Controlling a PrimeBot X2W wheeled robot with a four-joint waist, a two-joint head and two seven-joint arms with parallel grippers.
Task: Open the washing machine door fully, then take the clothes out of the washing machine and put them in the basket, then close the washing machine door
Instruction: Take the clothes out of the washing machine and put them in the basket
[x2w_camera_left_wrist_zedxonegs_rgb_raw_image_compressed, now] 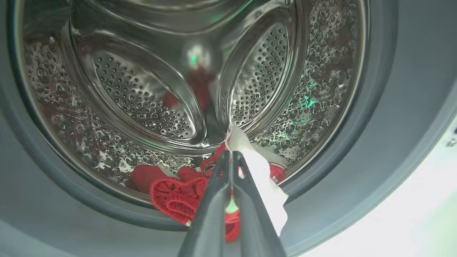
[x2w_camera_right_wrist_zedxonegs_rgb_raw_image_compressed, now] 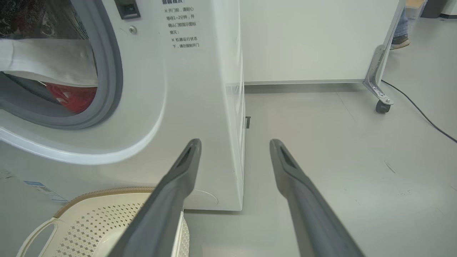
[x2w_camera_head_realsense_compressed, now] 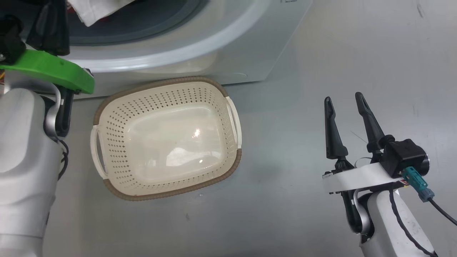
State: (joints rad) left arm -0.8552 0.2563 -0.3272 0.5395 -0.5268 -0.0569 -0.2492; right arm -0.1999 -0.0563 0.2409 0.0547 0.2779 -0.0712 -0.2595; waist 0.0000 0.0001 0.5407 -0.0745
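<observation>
My left gripper is inside the mouth of the washing machine, shut on the clothes, a bunch of red fabric with a white part lying at the steel drum's front lip. The white fabric hangs at the opening beside my left arm and stretches across the opening above red cloth. The cream basket stands on the floor in front of the washer with nothing in it. My right gripper hovers open to the basket's right. The washing machine door is out of view.
Grey floor stretches to the right of the washer. A white panel on a caster wheel stands behind it, with a black cable running over the floor. A person's foot is at the far back right.
</observation>
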